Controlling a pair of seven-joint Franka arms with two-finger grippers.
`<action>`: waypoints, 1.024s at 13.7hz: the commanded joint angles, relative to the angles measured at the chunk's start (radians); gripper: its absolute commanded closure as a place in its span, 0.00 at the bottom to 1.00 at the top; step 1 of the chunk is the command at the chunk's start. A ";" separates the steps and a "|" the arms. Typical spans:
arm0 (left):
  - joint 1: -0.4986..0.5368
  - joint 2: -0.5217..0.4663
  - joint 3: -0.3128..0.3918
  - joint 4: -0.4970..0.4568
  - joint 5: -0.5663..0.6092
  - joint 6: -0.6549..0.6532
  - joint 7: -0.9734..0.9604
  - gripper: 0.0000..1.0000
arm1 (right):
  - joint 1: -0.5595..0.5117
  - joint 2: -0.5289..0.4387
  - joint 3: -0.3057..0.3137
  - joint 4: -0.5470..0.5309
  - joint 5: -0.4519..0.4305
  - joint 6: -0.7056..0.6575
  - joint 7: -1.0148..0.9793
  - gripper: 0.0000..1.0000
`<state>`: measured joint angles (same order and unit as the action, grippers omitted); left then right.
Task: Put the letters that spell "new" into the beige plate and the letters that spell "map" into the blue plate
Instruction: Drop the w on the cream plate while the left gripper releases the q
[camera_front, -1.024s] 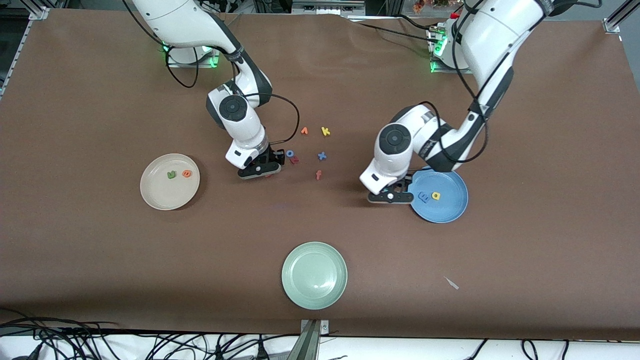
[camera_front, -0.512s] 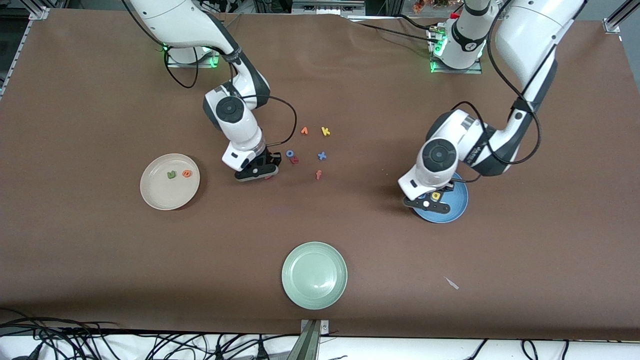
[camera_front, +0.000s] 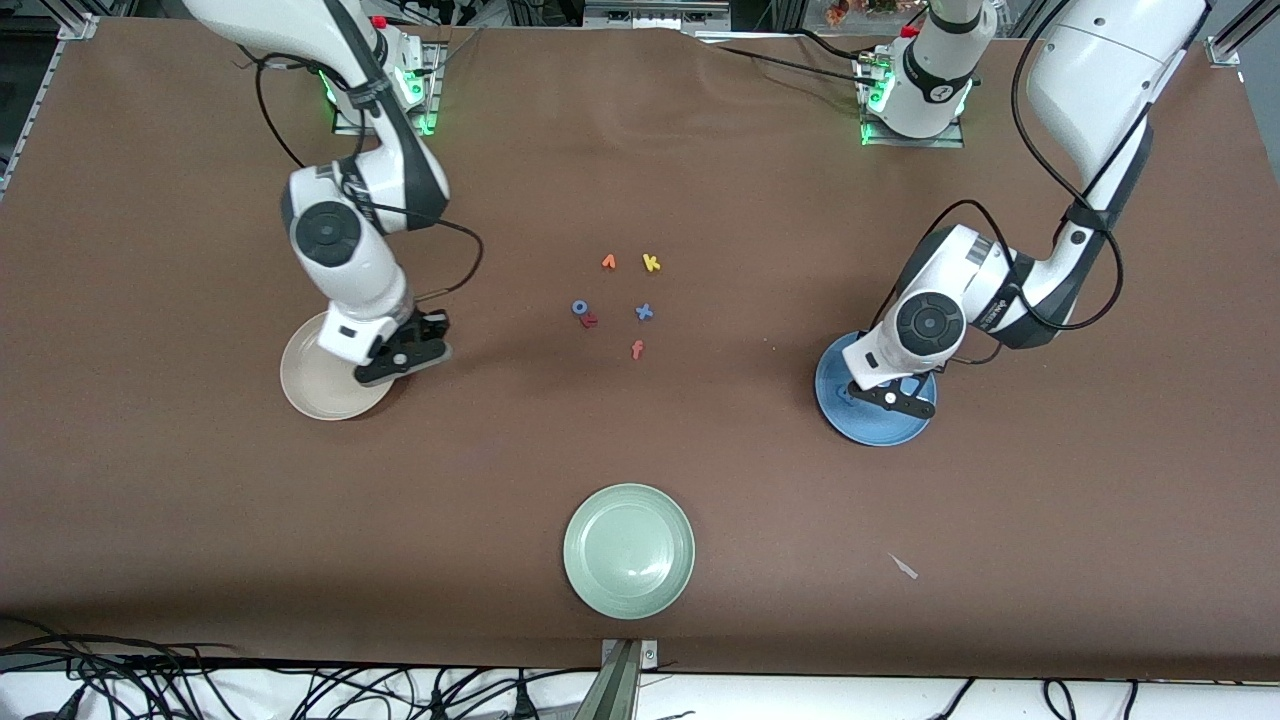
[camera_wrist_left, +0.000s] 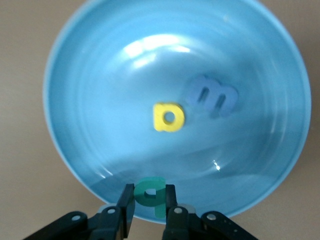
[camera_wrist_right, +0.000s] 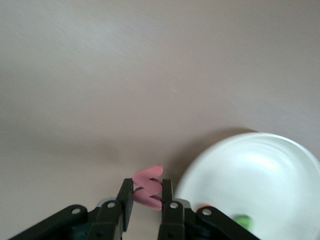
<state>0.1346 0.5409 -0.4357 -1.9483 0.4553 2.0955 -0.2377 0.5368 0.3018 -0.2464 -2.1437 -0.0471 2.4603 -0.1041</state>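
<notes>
While left gripper (camera_wrist_left: 150, 206) grasps teal p (camera_wrist_left: 151, 192) over blue plate (camera_front: 836, 408) at 3 o'clock, right gripper (camera_wrist_right: 146, 201) clenched on pink-red w (camera_wrist_right: 148, 186), over edge of beige plate (camera_front: 305, 385) at 9 o'clock

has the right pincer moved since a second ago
Yes. The right pincer, shut on the pink w, went from beside the loose letters to the beige plate rim.

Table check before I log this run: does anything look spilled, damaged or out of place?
Only a small pale scrap lies on the brown table, toward the left arm's end, nearer the front camera than the blue plate. It matches nothing else there.
</notes>
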 joint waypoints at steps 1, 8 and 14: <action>0.026 -0.044 -0.012 -0.011 0.003 0.015 0.020 0.00 | 0.003 -0.095 -0.114 -0.120 0.009 0.006 -0.184 0.83; 0.017 -0.108 -0.084 0.277 -0.055 -0.222 0.017 0.00 | 0.000 -0.076 -0.165 -0.137 0.016 0.069 -0.253 0.58; -0.021 -0.188 -0.008 0.509 -0.177 -0.305 0.015 0.00 | 0.000 -0.079 -0.163 -0.119 0.019 0.063 -0.238 0.47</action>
<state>0.1445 0.3943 -0.5086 -1.4609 0.3565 1.8119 -0.2384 0.5354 0.2384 -0.4104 -2.2629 -0.0451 2.5225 -0.3379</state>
